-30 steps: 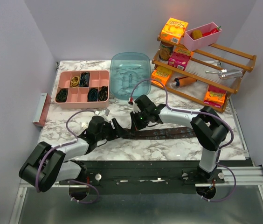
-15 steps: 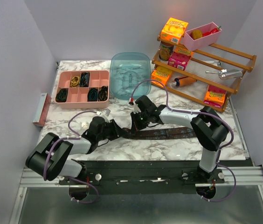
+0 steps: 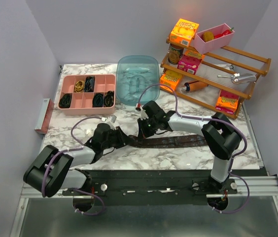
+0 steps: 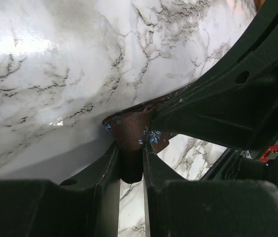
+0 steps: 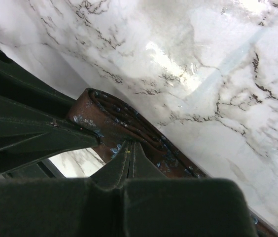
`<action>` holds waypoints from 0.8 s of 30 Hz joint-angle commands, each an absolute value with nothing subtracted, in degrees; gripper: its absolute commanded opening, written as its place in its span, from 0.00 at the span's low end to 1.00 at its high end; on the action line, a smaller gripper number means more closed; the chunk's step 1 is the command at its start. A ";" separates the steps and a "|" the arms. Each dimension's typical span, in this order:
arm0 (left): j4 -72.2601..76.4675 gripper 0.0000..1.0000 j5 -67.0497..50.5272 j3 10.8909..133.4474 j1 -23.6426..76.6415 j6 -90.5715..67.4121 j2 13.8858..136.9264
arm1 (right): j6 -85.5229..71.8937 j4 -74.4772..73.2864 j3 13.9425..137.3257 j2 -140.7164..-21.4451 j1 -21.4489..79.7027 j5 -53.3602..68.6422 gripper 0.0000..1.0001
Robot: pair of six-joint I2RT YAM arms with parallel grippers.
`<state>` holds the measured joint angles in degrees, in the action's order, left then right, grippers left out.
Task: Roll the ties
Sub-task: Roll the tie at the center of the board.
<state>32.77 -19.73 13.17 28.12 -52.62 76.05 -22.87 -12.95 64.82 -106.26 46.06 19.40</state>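
The dark brown tie [image 3: 178, 140] lies stretched along the marble counter [image 3: 129, 157], close to its near edge. Its folded left end is pinched between the fingers of the left hand [image 4: 130, 163]. The right hand [image 5: 129, 148], jaws closed together, rests tips-down on that fold. Behind them bare counter runs back to the pink compartment tray [image 3: 87, 111], blue tub [image 3: 137, 79] and wooden rack [image 3: 257, 81]. Plain walls [image 3: 11, 74] close in at the left and back.

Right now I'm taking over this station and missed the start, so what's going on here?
Both arms are working on one dark brown tie laid across the marble table. The left gripper pinches the tie's end, and the right gripper, shut, touches the folded layers right beside it. Most of the tie lies flat, not yet rolled. Dark coils sit in the pink tray at the back left.
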 commanded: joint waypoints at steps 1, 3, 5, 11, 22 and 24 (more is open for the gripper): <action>24.53 0.01 -15.39 14.85 28.04 -48.96 70.32 | -22.94 -14.15 66.44 -106.00 46.49 19.42 0.00; 20.32 0.00 -14.07 15.38 28.04 -47.64 67.77 | -23.03 -14.06 66.80 -106.08 46.41 19.60 0.00; 16.72 0.00 -12.66 16.17 28.12 -46.33 66.28 | -23.03 -14.24 67.41 -106.26 46.49 19.86 0.01; 11.35 0.00 -9.50 17.66 28.47 -45.00 64.34 | -23.03 -14.41 68.38 -107.14 46.41 20.13 0.00; 1.23 0.00 -1.24 23.55 33.39 -41.04 64.69 | -23.55 -15.12 70.40 -109.77 48.34 19.69 0.00; 0.09 0.00 -0.44 24.26 33.84 -40.96 64.34 | -23.82 -15.55 70.31 -109.95 48.60 19.07 0.00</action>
